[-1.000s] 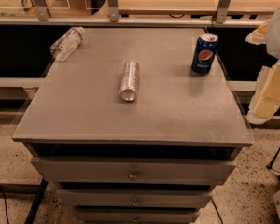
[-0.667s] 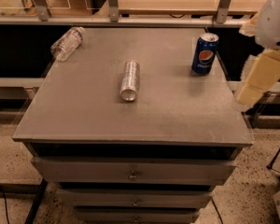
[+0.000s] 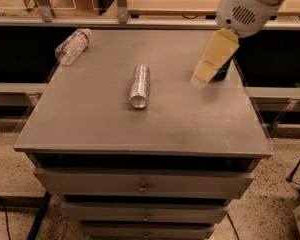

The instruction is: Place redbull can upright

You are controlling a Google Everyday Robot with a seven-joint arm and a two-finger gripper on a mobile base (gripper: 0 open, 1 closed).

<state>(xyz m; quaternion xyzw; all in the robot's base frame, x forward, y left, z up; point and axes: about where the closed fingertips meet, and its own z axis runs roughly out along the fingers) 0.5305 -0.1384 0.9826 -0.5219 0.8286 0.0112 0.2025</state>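
Far left, a clear crinkled plastic water bottle point(image 3: 72, 46) lies on its side at the back corner of the matte grey metal cabinet top point(image 3: 115, 129). At centre, the slim silver redbull can point(image 3: 139, 86) lies flat too, round end toward us, its colours hard to make out. To the right, the cream wedge-shaped gripper point(image 3: 202, 76) hangs over the top, and I cannot tell whether it is parted or closed. It hides most of a dark blue can point(image 3: 224, 72). The white rounded arm housing point(image 3: 245, 6) is cut off at the upper edge.
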